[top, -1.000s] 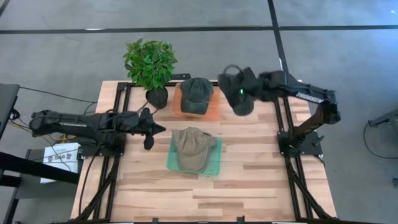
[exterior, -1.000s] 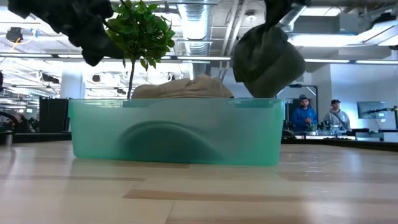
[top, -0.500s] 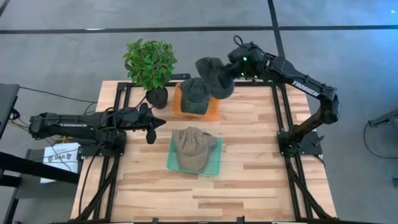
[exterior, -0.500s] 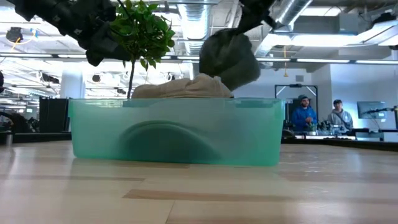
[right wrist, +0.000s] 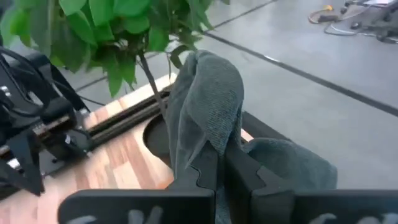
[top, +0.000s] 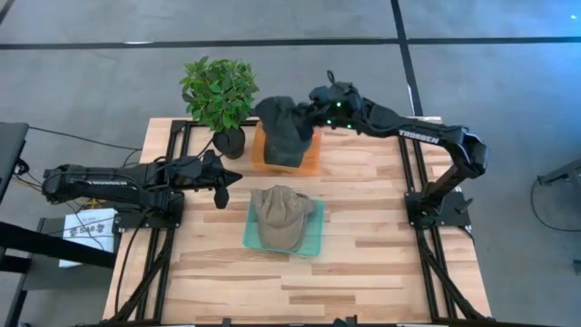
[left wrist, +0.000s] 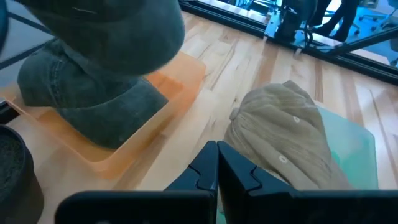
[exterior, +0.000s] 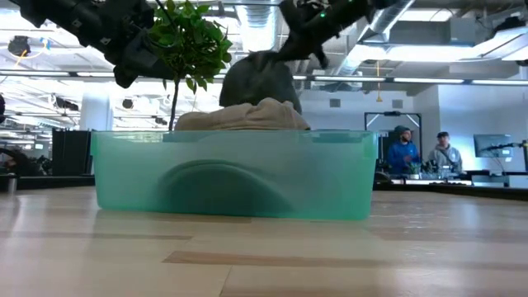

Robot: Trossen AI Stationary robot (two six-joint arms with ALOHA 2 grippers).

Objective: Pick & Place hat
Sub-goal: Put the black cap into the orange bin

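My right gripper [top: 313,113] is shut on a dark green hat [top: 280,123] and carries it over the orange tray [top: 310,162] at the table's far side. A second dark green hat [left wrist: 93,93] lies in that tray [left wrist: 180,87], under the carried one [left wrist: 118,31]. A tan hat [top: 280,218] rests in the teal tray [top: 313,238] at mid-table. My left gripper [top: 222,186] is shut and hovers left of the teal tray; its joined fingers [left wrist: 217,168] point at the tan hat [left wrist: 286,130]. My right gripper [right wrist: 219,155] pinches a bunched fold of the dark green hat's cloth [right wrist: 208,106] between its two fingers. It comes from the table's right side, about level. The hat [exterior: 256,78] hangs off the fingertips over the orange tray; whether it touches the hat beneath, I cannot tell.
A potted plant [top: 218,91] stands at the far left corner, right beside the orange tray and close to the carried hat [right wrist: 112,31]. Black frame rails run along both table sides. Bare wood lies near and right of the teal tray [exterior: 231,177]. People stand far behind the table [exterior: 404,148].
My right gripper has swung toward the table's left along the far edge, carrying the dark green hat from beyond the orange tray's right side to over the tray. The hat has hung from the shut fingers throughout. My left arm has stayed nearly still.
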